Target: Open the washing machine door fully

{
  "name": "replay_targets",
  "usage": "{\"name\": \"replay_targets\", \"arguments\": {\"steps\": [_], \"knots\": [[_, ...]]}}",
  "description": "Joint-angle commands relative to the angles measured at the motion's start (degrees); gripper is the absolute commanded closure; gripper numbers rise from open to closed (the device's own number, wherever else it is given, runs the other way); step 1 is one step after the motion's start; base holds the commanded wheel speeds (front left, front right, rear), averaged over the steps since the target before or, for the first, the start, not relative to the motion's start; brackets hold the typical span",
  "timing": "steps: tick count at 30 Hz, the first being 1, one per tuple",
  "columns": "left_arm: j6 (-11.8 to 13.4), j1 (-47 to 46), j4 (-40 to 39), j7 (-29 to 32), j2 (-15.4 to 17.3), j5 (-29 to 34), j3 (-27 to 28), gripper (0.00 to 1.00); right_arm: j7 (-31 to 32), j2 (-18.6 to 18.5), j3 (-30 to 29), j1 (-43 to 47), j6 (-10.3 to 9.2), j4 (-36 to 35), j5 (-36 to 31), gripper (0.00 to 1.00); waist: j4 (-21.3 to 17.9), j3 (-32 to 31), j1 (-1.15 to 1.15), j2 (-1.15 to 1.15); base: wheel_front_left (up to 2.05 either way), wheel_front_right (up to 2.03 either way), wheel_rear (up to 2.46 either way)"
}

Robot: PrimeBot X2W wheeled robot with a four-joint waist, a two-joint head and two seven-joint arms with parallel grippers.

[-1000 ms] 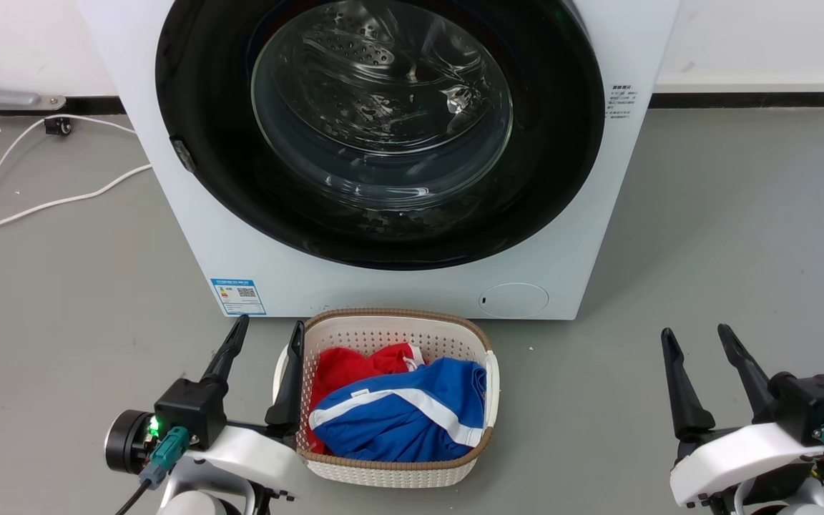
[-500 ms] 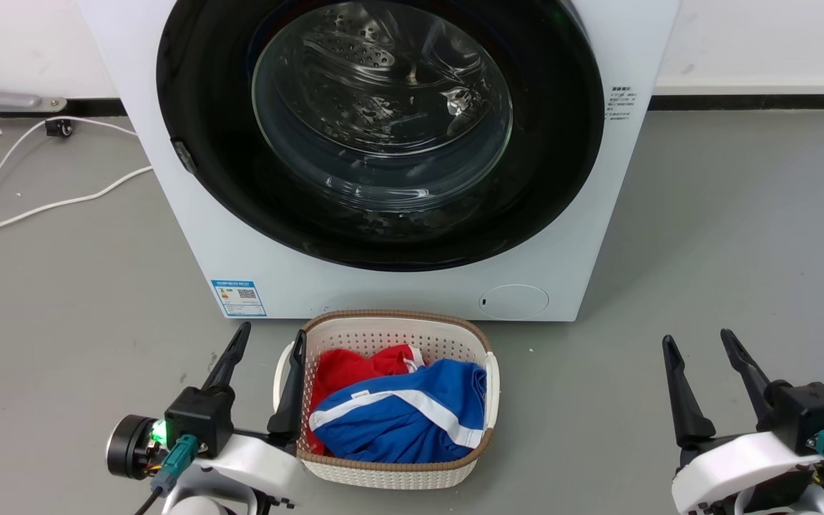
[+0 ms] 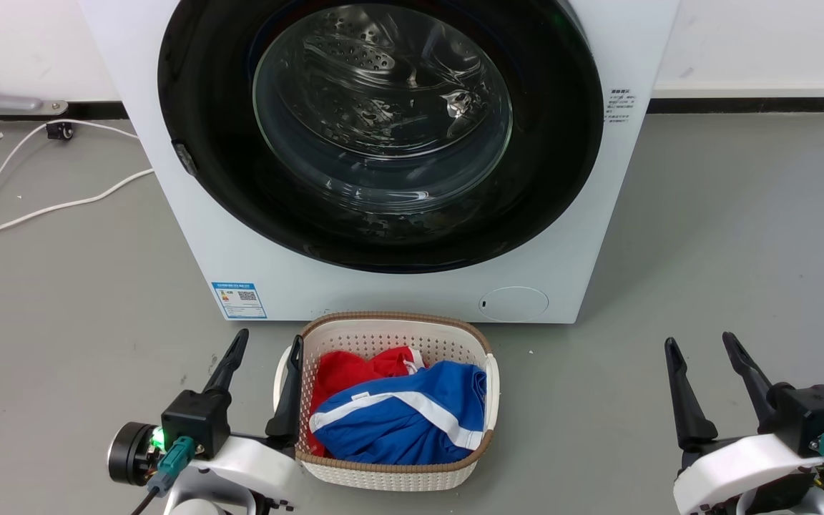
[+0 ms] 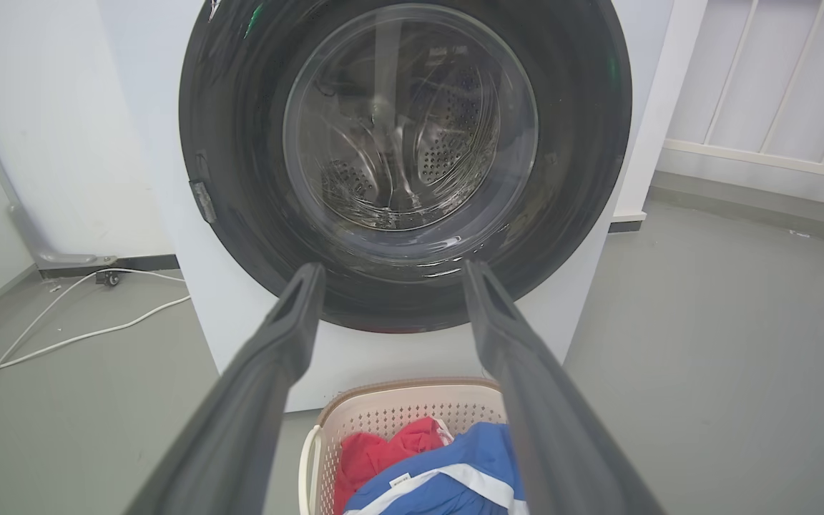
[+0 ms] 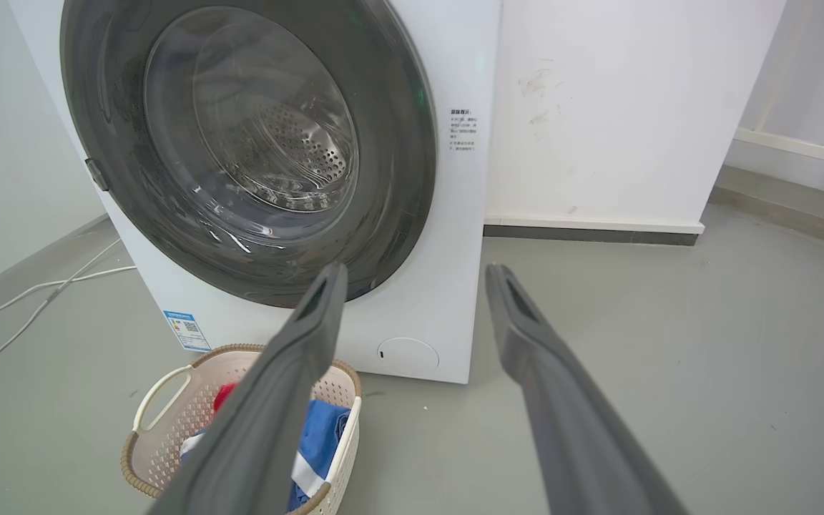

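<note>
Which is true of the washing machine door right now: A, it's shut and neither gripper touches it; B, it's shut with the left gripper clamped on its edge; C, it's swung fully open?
A: the washing machine door sits closed in the white machine, while the left gripper and right gripper hang open, short of it.

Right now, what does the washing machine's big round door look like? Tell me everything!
The washing machine door is a big glossy black disc, nearly as wide as the white machine, with a clear bulging glass window in its middle. A small grey tab sits on its left edge. It looks shut, and nothing touches it.
</note>
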Motion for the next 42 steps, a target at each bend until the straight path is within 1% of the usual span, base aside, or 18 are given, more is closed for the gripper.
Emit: {"name": "replay_targets", "arguments": {"steps": [1, 10, 11, 12, 13, 14, 21, 22, 23, 25, 27, 29, 34, 36, 37, 38, 39, 42], "knots": [[-0.23, 0.12, 0.23, -0.15, -0.11, -0.11, 0.33, 0.00, -0.21, 0.11, -0.09, 0.43, 0.00, 0.16, 0.11, 0.00, 0.00, 0.02, 0.00, 0.00, 0.00, 0.00, 0.00], [-0.62, -0.22, 1.05, -0.15, -0.60, -0.01, 1.04, 0.00, -0.17, 0.11, -0.31, 0.00, 0.01, 0.60, 0.61, 0.00, 0.06, 0.05, 0.00, 0.00, 0.00, 0.00, 0.00], [-0.67, -0.29, 1.12, -0.15, -0.60, 0.07, 1.12, 0.00, -0.14, 0.11, -0.38, -0.06, 0.01, 0.69, 0.86, 0.03, 0.08, 0.07, 0.00, 0.00, 0.00, 0.00, 0.00], [-0.69, -0.36, 1.17, -0.15, -0.63, 0.20, 1.16, 0.00, -0.15, 0.10, -0.42, -0.17, 0.01, 0.74, 1.09, 0.60, 0.10, 0.10, 0.00, 0.00, 0.00, 0.00, 0.00], [-0.74, -0.44, 1.21, -0.15, -0.65, 0.29, 1.19, 0.00, -0.14, 0.10, -0.54, -0.26, 0.01, 0.86, 1.64, 0.93, 0.12, 0.12, 0.00, 0.00, 0.00, 0.00, 0.00], [-0.77, -0.52, 1.21, -0.15, -0.69, 0.38, 1.22, 0.00, -0.15, 0.10, -0.58, -0.36, 0.01, 0.95, 2.10, 1.00, 0.13, 0.13, 0.00, 0.00, 0.00, 0.00, 0.00], [-0.83, -0.67, 1.16, -0.15, -0.89, 0.75, 1.57, 0.00, 0.03, 0.09, -2.39, -0.80, 0.01, 2.20, 9.24, 1.00, 0.22, 0.14, 0.00, 0.00, 0.00, 0.00, 0.00], [-0.89, -0.62, 1.10, -0.15, -0.96, 0.91, 1.68, 0.00, -0.20, 0.10, -2.95, -1.13, 0.01, 3.03, 16.00, 1.00, 0.26, 0.08, 0.00, 0.00, 0.00, 0.00, 0.00], [-0.89, -0.62, 1.10, -0.15, -0.96, 0.91, 1.68, 0.00, -0.20, 0.10, -2.95, -1.13, 0.01, 3.03, 16.00, 1.00, 0.26, 0.08, 0.00, 0.00, 0.00, 0.00, 0.00], [-0.96, -0.54, 1.06, -0.15, -1.02, 1.04, 1.72, 0.00, -0.45, 0.08, -3.41, -1.22, 0.01, 4.09, 23.39, 1.00, 0.29, 0.06, 0.00, 0.00, 0.00, 0.00, 0.00], [-1.04, -0.50, 1.13, -0.15, -1.05, 1.18, 1.60, 0.00, -0.83, 0.08, -3.91, -1.40, 0.01, 4.79, 26.66, 1.00, 0.29, 0.09, 0.00, 0.00, 0.00, 0.00, 0.00], [-1.13, -0.63, 1.05, -0.15, -1.12, 1.46, 1.43, 0.00, -1.02, 0.07, -4.16, -2.00, 0.01, 5.75, 34.00, 1.00, 0.26, 0.24, 0.00, 0.00, 0.00, 0.00, 0.00], [-1.06, -1.26, 0.55, -0.15, -1.35, 1.55, 1.35, 0.00, -1.84, 0.05, -5.01, -4.00, 0.01, 8.30, 47.67, 1.00, 0.00, 1.24, 0.00, 0.00, 0.00, 0.00, 0.00], [-1.11, -1.71, 0.24, -0.15, -1.47, 1.50, 1.31, 0.00, -1.84, 0.07, -4.97, -5.12, 0.01, 9.47, 55.22, 1.00, -0.11, 1.94, 0.00, 0.00, 0.00, 0.00, 0.00], [-1.02, -2.12, -0.09, -0.15, -1.52, 1.36, 1.41, 0.00, -1.82, 0.05, -5.06, -6.71, 0.01, 10.29, 63.46, 1.00, -0.29, 2.70, 0.00, 0.00, 0.00, 0.00, 0.00], [-1.00, -2.26, -0.34, -0.15, -1.52, 1.40, 1.50, 0.00, -1.56, 0.06, -5.13, -7.37, 0.01, 10.66, 66.36, 1.00, -0.42, 3.16, 0.00, 0.00, 0.00, 0.00, 0.00], [-1.00, -2.26, -0.34, -0.15, -1.52, 1.40, 1.50, 0.00, -1.56, 0.06, -5.13, -7.37, 0.01, 10.66, 66.36, 1.00, -0.42, 3.16, 0.00, 0.00, 0.00, 0.00, 0.00], [-1.11, -2.94, -1.08, -0.15, -1.36, 1.65, 1.69, 0.00, -0.94, 0.06, -6.00, -9.92, 0.01, 11.67, 75.65, 1.00, -0.72, 4.78, 0.00, 0.00, 0.00, 0.00, 0.00]]}}
